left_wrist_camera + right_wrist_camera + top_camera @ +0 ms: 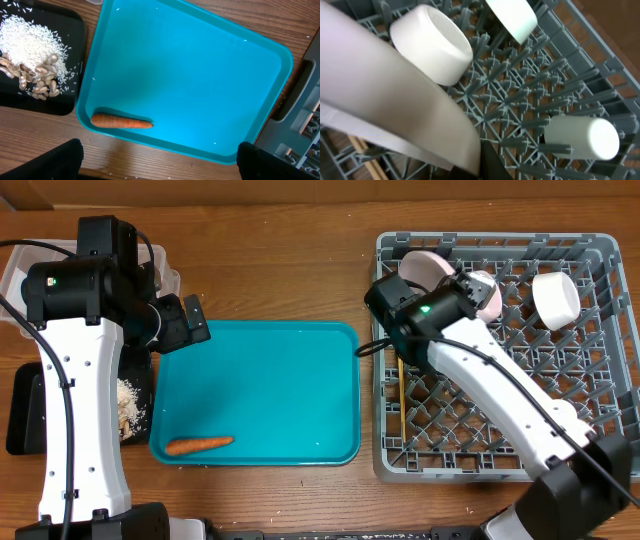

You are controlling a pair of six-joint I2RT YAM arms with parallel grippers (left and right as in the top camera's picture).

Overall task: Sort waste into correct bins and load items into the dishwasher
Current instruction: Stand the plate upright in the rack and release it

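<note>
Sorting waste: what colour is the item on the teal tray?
Orange, the carrot; best in left wrist view.

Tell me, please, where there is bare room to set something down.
The teal tray is bare apart from the carrot along its near rim. The back of the dish rack is crowded with pink and white dishes.

At centre: teal tray [190,75], one carrot [121,121] lying inside by its 7 o'clock corner. At 10 o'clock: black tray [45,106] bearing white rice [27,40], nut scraps [37,80] touching the heap. At 4 o'clock: grey rack [305,125] corner.
</note>
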